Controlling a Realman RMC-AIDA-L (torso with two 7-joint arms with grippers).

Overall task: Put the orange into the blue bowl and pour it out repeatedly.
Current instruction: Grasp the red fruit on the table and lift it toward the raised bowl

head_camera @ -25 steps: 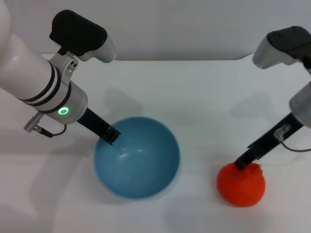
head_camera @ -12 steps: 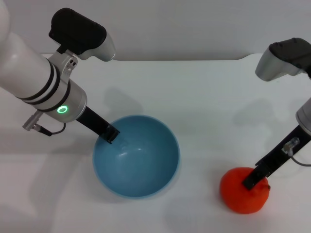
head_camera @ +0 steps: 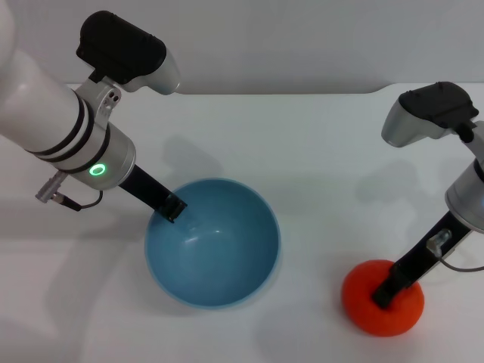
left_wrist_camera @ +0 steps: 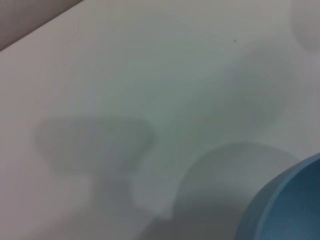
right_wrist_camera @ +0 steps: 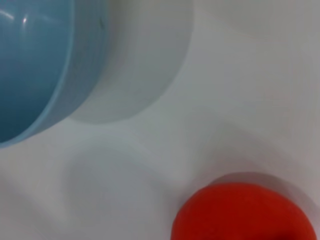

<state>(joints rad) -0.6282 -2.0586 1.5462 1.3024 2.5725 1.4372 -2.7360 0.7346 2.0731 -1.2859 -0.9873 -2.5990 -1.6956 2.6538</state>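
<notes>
The light blue bowl (head_camera: pixel 257 261) stands upright at the middle of the white table and holds nothing; parts of it also show in the wrist views (left_wrist_camera: pixel 292 212) (right_wrist_camera: pixel 30 70). My left gripper (head_camera: pixel 173 210) sits on the bowl's far-left rim, with its dark tip straddling the edge, shut on it. The red-orange orange (head_camera: pixel 361 306) lies on the table to the right of the bowl, well apart from it; the right wrist view shows its top (right_wrist_camera: pixel 240 215). My right gripper (head_camera: pixel 383 295) reaches down onto the top middle of the orange.
The white table (head_camera: pixel 318 151) ends at a back edge (head_camera: pixel 302 93) with a grey wall behind it. Bare table lies between the bowl and the orange. Both arms' shadows fall on the tabletop.
My right gripper has moved from the orange's upper-left edge to its top middle. The orange has shifted slightly right and nearer. The left arm and the bowl have stayed put.
</notes>
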